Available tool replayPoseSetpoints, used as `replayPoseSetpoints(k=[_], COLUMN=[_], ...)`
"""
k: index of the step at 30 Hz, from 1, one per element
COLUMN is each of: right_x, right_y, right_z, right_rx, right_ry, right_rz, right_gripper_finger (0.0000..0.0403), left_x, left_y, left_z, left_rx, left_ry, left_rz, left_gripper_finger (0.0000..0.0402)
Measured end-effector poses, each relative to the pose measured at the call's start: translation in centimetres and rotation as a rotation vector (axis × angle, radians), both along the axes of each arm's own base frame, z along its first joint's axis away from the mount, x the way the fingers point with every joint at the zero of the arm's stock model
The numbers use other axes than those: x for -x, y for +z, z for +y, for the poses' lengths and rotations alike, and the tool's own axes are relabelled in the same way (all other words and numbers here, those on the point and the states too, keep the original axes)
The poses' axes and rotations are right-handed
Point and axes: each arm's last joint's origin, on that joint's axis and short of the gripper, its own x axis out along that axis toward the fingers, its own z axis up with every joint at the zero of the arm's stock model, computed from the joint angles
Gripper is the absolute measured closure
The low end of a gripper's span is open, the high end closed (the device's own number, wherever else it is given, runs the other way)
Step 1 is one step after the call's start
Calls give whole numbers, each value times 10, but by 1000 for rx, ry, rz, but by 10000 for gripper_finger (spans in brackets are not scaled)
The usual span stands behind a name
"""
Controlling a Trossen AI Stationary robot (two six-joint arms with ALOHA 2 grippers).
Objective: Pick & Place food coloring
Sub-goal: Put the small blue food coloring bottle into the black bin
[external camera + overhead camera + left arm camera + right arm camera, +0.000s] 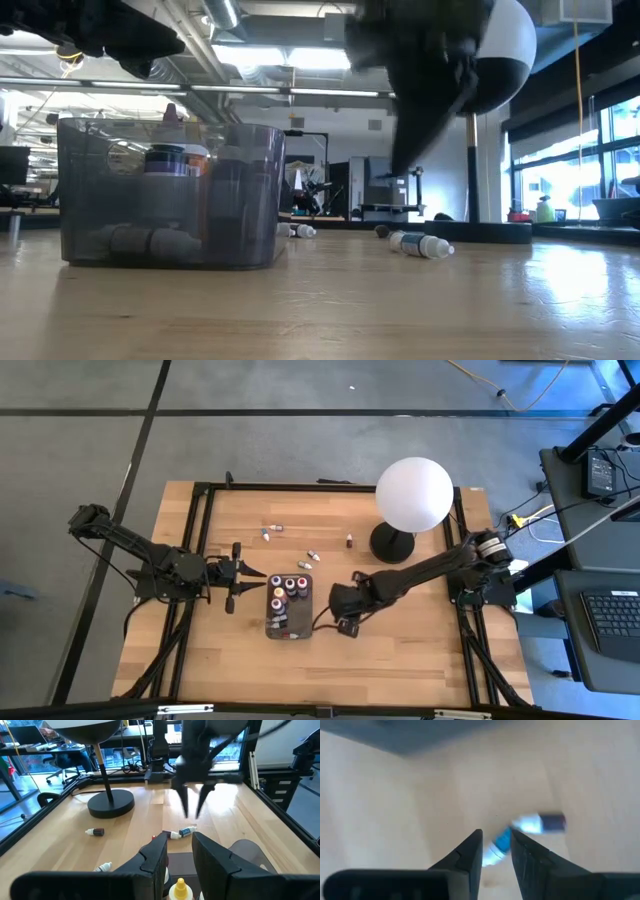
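The right pincer (357, 575) is hovering with fingers slightly spread over a blue-labelled food coloring bottle (520, 832) lying on the bench (420, 640), just beside the grey tray (301, 631) (already carrying several bottles). The left pincer (237, 572) is waiting at the tray's other side, fingers spread. More loose bottles (270, 530) are lying beyond the tray, one near the globe lamp (413, 494).

Two dark, multi-jointed arms. The left gripper (237, 576) and the right gripper (345, 628) each carry two black, tapered, wedge-shaped fingers (155, 857). Pale collar near the right arm's base.
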Motion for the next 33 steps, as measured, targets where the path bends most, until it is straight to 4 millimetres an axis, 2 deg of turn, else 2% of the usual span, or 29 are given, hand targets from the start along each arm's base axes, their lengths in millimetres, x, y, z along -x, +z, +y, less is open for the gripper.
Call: replayPoseSetpoints(k=[3, 6, 18, 24, 29, 33], right_x=[9, 9, 11, 9, 9, 10], right_y=[-17, -24, -25, -25, -24, -25], right_z=[-3, -4, -4, -6, -6, -5], right_rx=[0, -10, -5, 80, 77, 39], right_ry=[-73, -80, -73, -80, -111, -148], right_rz=[54, 31, 38, 6, 1, 5], right_gripper_finger=[301, 301, 298, 239, 183, 162], left_x=[0, 0, 0, 0, 0, 0], left_y=[0, 0, 0, 0, 0, 0], left_z=[0, 0, 0, 0, 0, 0], left_rx=[0, 0, -1, -1, -1, -1], left_ry=[0, 0, 0, 1, 1, 1], left_rz=[0, -1, 0, -1, 0, 0], left_gripper_finger=[313, 313, 313, 313, 313, 313])
